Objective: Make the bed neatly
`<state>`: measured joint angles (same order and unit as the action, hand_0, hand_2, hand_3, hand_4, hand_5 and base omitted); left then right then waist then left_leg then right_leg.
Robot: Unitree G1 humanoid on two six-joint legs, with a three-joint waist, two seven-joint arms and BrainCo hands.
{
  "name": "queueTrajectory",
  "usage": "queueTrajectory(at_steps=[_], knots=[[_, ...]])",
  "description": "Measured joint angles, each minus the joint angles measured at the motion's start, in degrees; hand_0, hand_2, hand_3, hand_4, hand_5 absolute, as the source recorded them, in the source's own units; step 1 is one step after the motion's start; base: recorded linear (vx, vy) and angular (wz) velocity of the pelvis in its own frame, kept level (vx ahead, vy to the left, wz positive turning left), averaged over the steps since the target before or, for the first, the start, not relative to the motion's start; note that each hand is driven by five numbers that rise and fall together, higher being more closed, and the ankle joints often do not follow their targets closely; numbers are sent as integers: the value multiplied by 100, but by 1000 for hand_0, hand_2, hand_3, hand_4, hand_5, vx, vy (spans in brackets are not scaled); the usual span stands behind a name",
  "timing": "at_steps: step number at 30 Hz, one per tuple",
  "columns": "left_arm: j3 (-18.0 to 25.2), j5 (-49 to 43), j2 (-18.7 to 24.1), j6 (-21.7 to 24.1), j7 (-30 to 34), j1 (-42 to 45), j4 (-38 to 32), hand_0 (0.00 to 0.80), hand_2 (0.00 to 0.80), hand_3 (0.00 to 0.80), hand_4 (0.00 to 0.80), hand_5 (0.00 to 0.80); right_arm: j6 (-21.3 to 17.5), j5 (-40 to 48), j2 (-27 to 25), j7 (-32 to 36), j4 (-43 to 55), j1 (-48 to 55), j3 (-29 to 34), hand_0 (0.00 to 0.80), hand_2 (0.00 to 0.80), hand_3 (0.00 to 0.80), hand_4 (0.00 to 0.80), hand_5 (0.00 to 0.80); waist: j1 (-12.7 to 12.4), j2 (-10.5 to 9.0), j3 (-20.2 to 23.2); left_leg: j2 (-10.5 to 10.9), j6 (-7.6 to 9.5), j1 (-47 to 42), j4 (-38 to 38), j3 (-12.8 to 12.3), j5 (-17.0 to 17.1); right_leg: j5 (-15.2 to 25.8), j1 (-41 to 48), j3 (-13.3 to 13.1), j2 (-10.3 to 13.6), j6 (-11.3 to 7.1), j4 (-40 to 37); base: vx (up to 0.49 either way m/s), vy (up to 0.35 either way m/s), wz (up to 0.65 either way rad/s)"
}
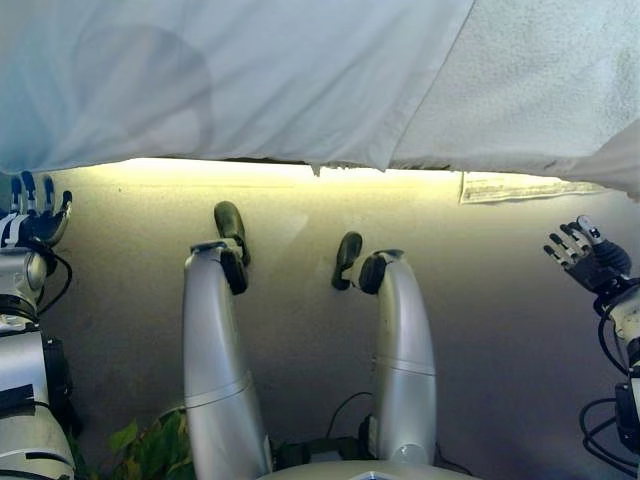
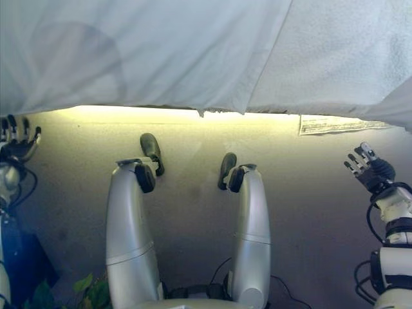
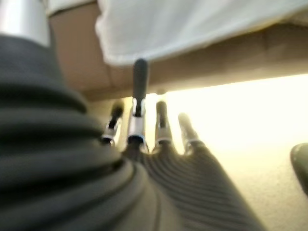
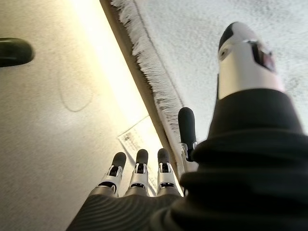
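Hanging sheet (image 1: 230,80) edge runs left-right; left hand (image 1: 35,215), right hand (image 1: 590,258) fingers straight, empty.

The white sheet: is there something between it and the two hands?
Yes, a paper on the floor. The left hand and right hand are both open and empty, below the hanging edge of the white sheet, with only floor and a paper between. The paper lies near the right hand.

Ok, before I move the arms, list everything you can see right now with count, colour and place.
Sheet: one, pale blue-white, draped over the bed edge, left and middle.
Blanket: one, white, fuzzy with a fringed edge, right of the sheet.
Paper sheet: one, white, printed, on the floor below the blanket edge.
Plant leaves: some, green, on the floor, lower left.
Floor: grey-beige.
Left hand: open, holding nothing, far left.
Right hand: open, holding nothing, far right.
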<state>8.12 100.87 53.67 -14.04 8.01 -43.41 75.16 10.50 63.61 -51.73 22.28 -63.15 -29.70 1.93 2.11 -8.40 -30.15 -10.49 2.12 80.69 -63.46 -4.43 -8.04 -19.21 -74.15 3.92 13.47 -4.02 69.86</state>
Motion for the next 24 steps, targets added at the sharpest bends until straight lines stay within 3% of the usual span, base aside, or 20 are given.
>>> queueTrajectory(at_steps=[6, 10, 11, 12, 13, 14, 16, 18, 24], knots=[[221, 3, 142, 120, 143, 614, -468, 0, 0, 0, 0, 0, 0, 4, 20, 2, 471, 591, 176, 0, 0, 0, 0, 0, -9, 81, -10, -4, -2, -29, -226, 36, -83, -119, 74, 2, 66, -6, 253, -1, -59, 6], [222, -6, 37, 295, 376, 1054, -736, 0, 0, 0, 0, 0, -27, 8, 312, -26, 847, 995, 190, 0, 0, 0, 0, 0, -13, 98, -15, -7, -11, -320, -180, 10, -87, -124, 367, -1, 75, -9, 214, -14, -113, 5], [215, -6, -24, 335, 461, 1102, -799, 0, 0, 0, 0, 0, -48, 10, 402, -39, 942, 1114, 190, 0, 0, 0, 0, 0, -3, 102, -11, -15, -25, -429, -96, -26, -95, -120, 452, 6, 90, -4, 175, -14, -126, 17], [224, -6, -137, 421, 541, 1125, -887, 0, 0, 0, 0, 0, -117, 11, 520, -70, 1012, 1235, 190, 0, 0, 0, 0, 0, 8, 106, -4, -1, -157, -527, -91, -66, -126, -99, 533, -3, 149, 29, 75, -9, -143, 12], [214, -8, -315, 478, 626, 1203, -956, 0, 0, 0, 0, 0, -173, 14, 607, -127, 1087, 1357, 189, 0, 0, 0, 0, 0, -9, 133, 3, 31, -359, -657, -739, 83, -401, -91, 660, 34, 256, 27, 72, -14, -151, -13], [219, -12, -465, 515, 680, 1407, -1037, 0, 0, 0, 0, 0, -223, 19, 676, -173, 1224, 1435, 189, 0, 0, 0, 0, 0, -28, 222, -7, 32, -118, -1001, -749, 184, -992, -46, 820, 105, 259, -53, 21, -22, -173, -27], [215, -27, -815, 650, 788, 1541, -1166, 0, 0, 0, 0, 0, -321, 60, 1021, -278, 1408, 1613, 183, 0, 0, 0, 0, 0, 10, 301, 1, 35, -220, -1326, -322, 153, -880, 172, 1172, 194, 256, -100, -460, -29, -155, -12], [215, -137, -1078, 654, 888, 1593, -1235, 0, 0, 0, 0, 0, -375, 66, 1341, -342, 1418, 1740, 170, 0, 0, 0, 0, 0, 22, 312, 1, 47, -209, -1768, 213, 60, -709, 329, 1615, 298, 236, -112, -973, -19, -143, 12], [217, -490, -1622, 594, 1216, 1882, -1245, 0, 0, 0, 0, 0, -563, 83, 1760, -492, 1275, 1871, 173, 0, 0, 0, 0, 0, 13, 356, 31, 78, -299, -3441, 2058, -432, -63, 638, 3086, 491, 209, -83, -2410, 71, -126, 17]])
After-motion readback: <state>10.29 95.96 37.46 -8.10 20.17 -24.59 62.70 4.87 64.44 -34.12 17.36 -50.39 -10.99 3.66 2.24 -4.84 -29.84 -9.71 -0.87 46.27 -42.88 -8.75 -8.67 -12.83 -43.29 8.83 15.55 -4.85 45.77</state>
